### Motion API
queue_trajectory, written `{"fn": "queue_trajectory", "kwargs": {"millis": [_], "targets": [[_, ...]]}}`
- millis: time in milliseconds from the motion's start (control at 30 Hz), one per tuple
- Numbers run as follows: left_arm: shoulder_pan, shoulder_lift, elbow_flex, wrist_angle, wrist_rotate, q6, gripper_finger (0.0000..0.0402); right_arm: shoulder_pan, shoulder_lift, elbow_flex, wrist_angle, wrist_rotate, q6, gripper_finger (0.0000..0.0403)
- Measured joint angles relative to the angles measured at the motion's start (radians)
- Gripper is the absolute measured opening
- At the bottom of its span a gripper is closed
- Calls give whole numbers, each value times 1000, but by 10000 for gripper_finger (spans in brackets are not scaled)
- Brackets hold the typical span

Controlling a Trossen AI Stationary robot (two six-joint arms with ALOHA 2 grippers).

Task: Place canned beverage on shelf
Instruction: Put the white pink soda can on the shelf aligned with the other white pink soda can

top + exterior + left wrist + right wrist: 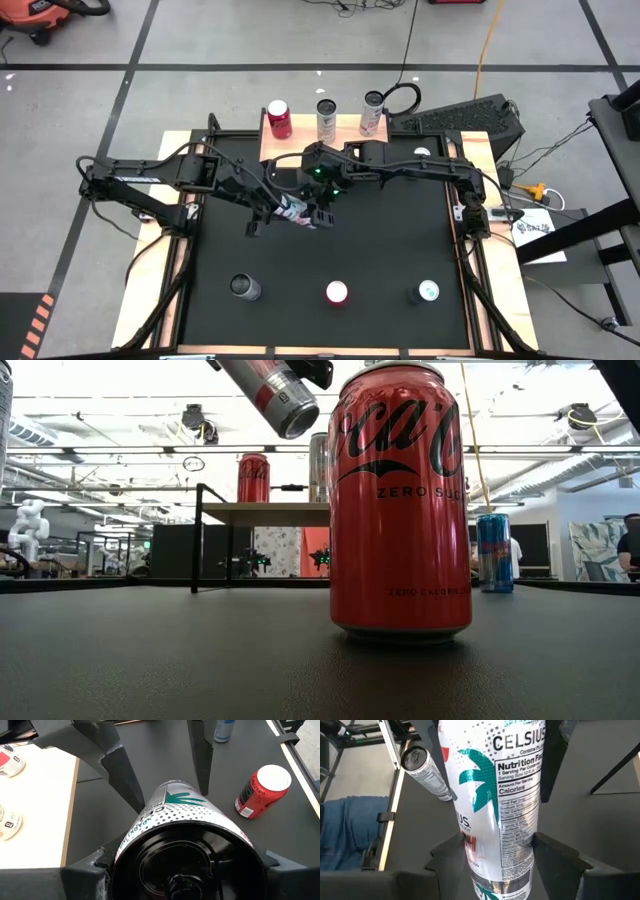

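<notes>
From above, the left gripper (278,210) and right gripper (322,212) both squeeze one white can (295,212) in the air over the black mat (400,240). The shelf (300,135) holds three cans. From low down, the tilted can (268,392) hangs high. Both wrist views show fingers pressed on its sides.

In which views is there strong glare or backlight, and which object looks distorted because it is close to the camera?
Low view: bright ceiling lights and windows backlight the scene, and the red Coca-Cola Zero can looms oversized. Left wrist view: the white dotted Celsius can bulges toward the lens. Right wrist view: soft reflections streak its label.
</notes>
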Motion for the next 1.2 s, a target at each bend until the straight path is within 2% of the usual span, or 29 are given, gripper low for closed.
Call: {"fn": "queue_trajectory", "kwargs": {"millis": [200, 500, 600, 967, 1200], "targets": [[0, 0, 0, 1, -2, 0, 247, 1, 0, 0, -5, -2, -49, 229], [2, 0, 0, 7, -11, 0, 247, 3, 2, 0, 30, -4, -74, 318], [2, 0, 0, 19, -11, 0, 247, 3, 2, 0, 37, -5, -74, 335], [2, 0, 0, 66, -11, 45, 247, 5, 15, 1, 36, -5, -54, 341], [-2, 1, 2, 56, -18, 49, 247, 6, 74, 0, -15, -8, -61, 341]]}}
